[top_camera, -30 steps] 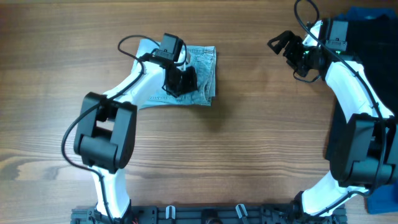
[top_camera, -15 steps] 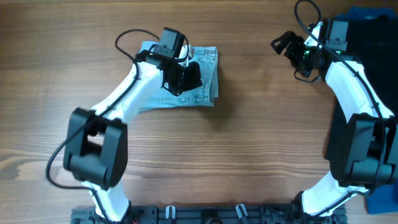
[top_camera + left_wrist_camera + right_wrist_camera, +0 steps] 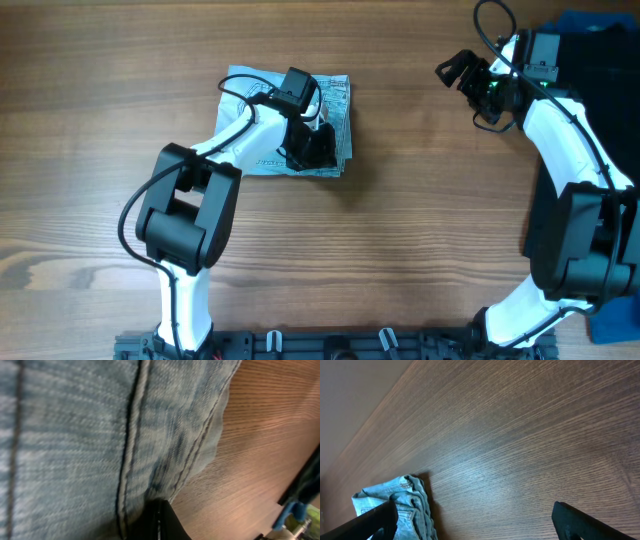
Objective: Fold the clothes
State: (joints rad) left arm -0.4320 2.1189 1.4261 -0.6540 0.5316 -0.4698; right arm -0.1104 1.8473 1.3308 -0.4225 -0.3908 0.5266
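Shorts: the light blue denim shorts (image 3: 338, 100) lie folded into a compact bundle in the upper left-centre of the overhead frame, flat on the wood surface (image 3: 400, 230).
Left jaws: closed tight at the end of the left arm (image 3: 240, 130) and set down on the bundle's lower right part; whether any cloth is pinched between them cannot be told.
Right jaws: spread wide on the right arm (image 3: 560, 130), holding nothing, up in the top right of the overhead frame, well apart from the shorts.
Overhead view only: both arms whole, a black rail (image 3: 330, 345) along the bottom edge, and a black garment (image 3: 610, 80) with darker blue cloth (image 3: 580, 20) at the right edge.
Left wrist view only: seams and faded weave of the denim (image 3: 75, 435) at close range, its edge curling onto the wood (image 3: 265, 435).
Right wrist view only: the stacked layers of the bundle's edge (image 3: 395, 505), in the lower left between the spread black fingers (image 3: 375, 520).
Surface: brown wood grain, running across the frame.
Room: a plain dull wall (image 3: 350, 390) beyond the surface's far edge.
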